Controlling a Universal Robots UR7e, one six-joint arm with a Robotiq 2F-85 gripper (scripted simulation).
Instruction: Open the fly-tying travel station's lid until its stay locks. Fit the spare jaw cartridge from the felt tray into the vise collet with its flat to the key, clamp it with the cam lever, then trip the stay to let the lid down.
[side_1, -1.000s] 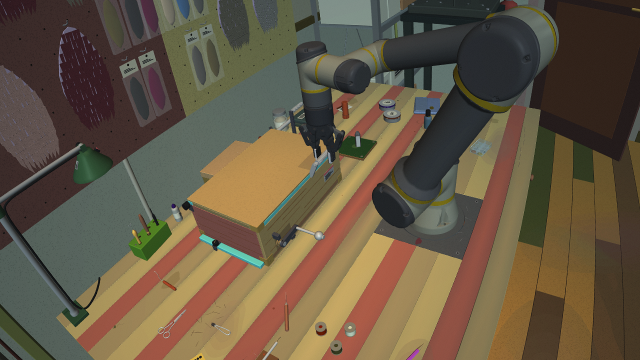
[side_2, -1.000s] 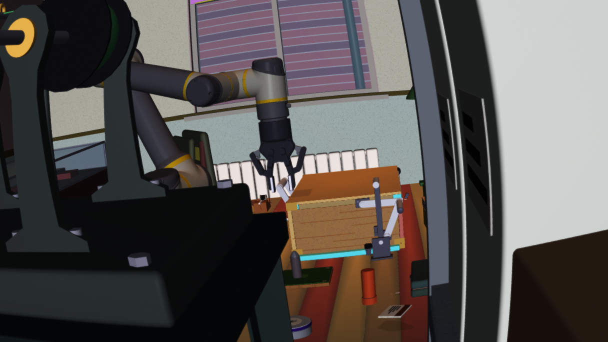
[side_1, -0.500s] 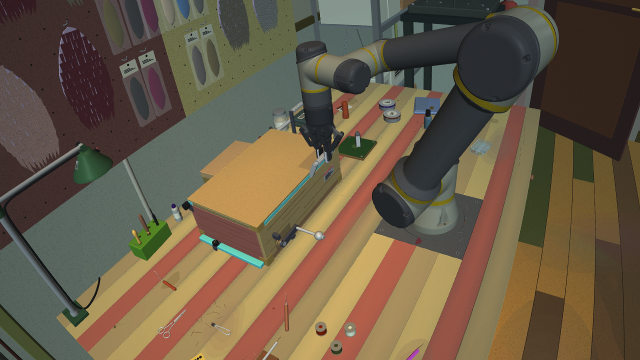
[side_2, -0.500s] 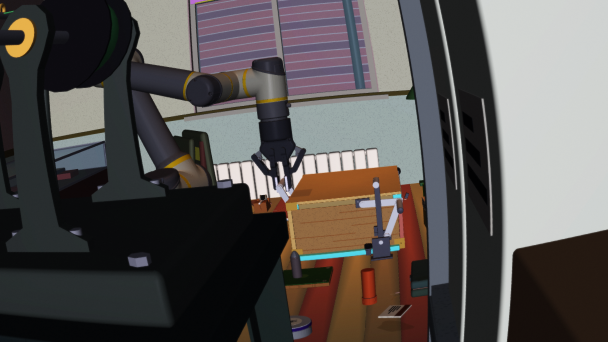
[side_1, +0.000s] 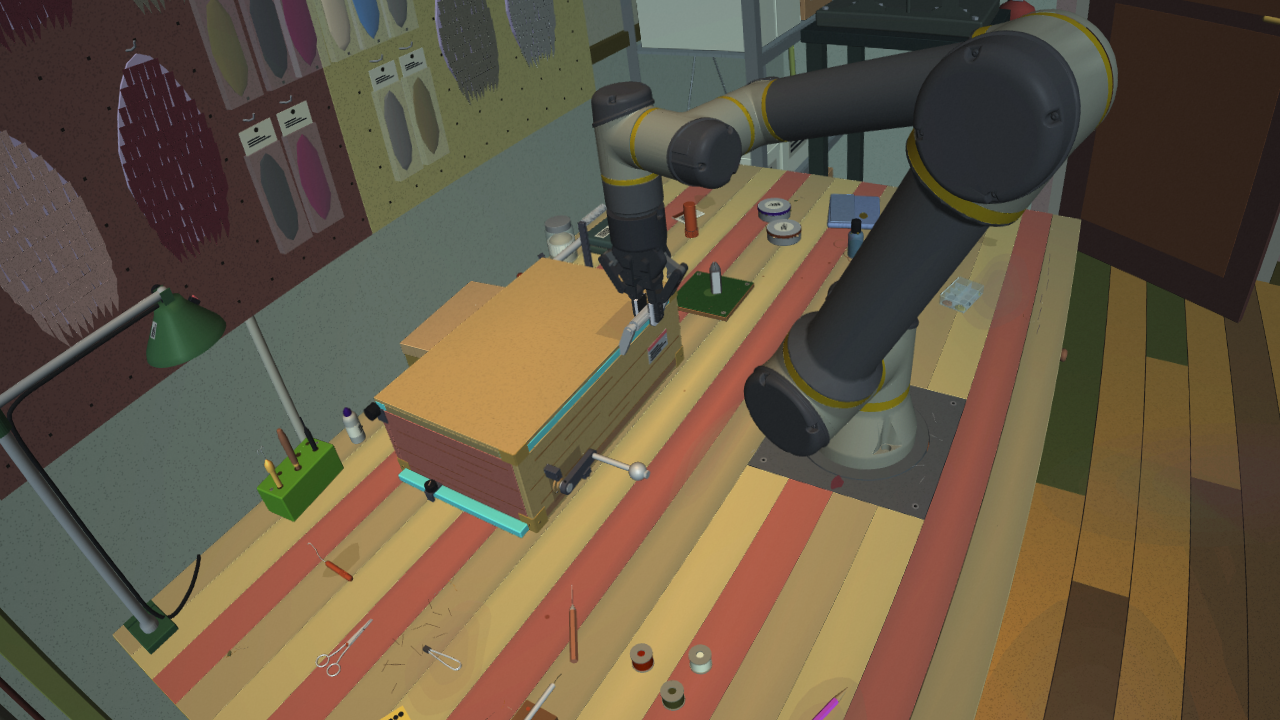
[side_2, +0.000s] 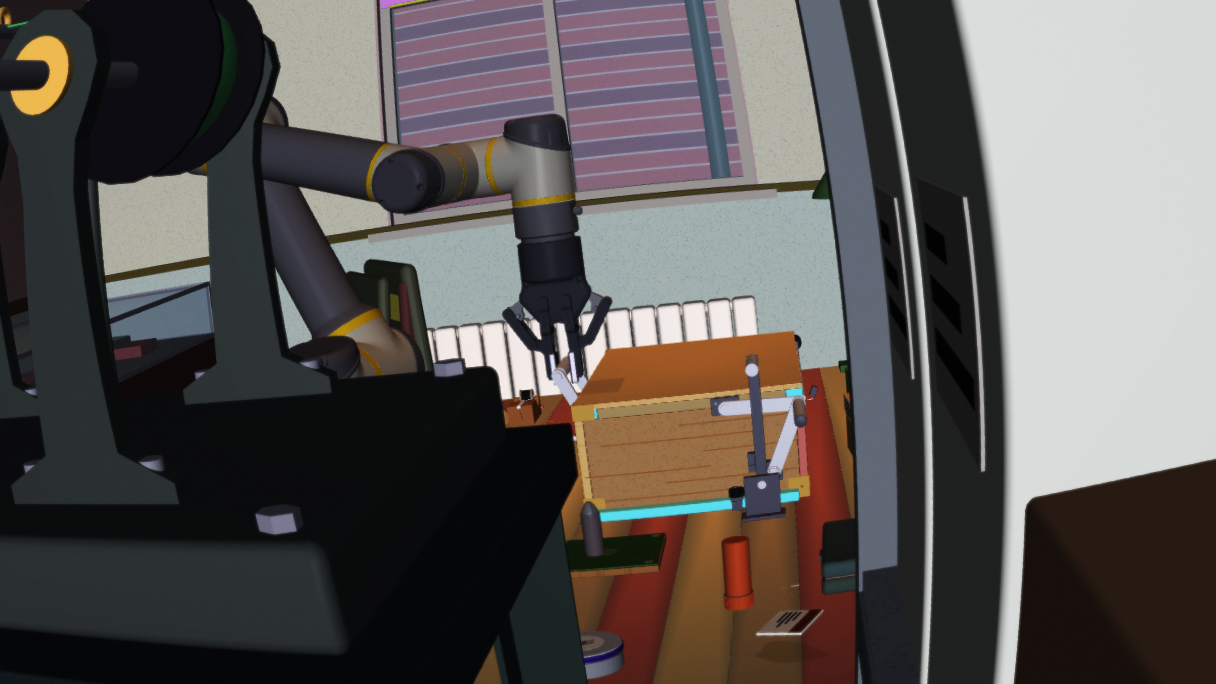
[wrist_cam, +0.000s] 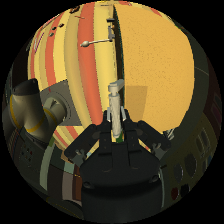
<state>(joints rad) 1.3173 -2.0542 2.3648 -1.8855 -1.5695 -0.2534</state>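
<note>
The vise collet is hidden inside the closed fly-tying travel station (side_1: 528, 376), whose flat tan lid (side_1: 515, 349) lies down on the box. My gripper (side_1: 646, 309) has closed around the knurled grey lid handle (wrist_cam: 115, 114) that sticks out from the lid's front edge near the far corner. The spare jaw cartridge (side_1: 715, 278) stands upright on the green felt tray (side_1: 714, 295) just beyond the station. The cam lever (side_1: 609, 464) with its ball end juts from the station's front face near the other end. The folded stay (side_2: 761, 425) sits on the end wall.
A pegboard wall with feather packets stands behind the bench. A green lamp (side_1: 183, 327) and tool block (side_1: 300, 479) sit left of the station. Spools (side_1: 779, 219), an orange tube (side_1: 690, 218) and a jar lie beyond the tray; scissors and thread spools lie near the front edge.
</note>
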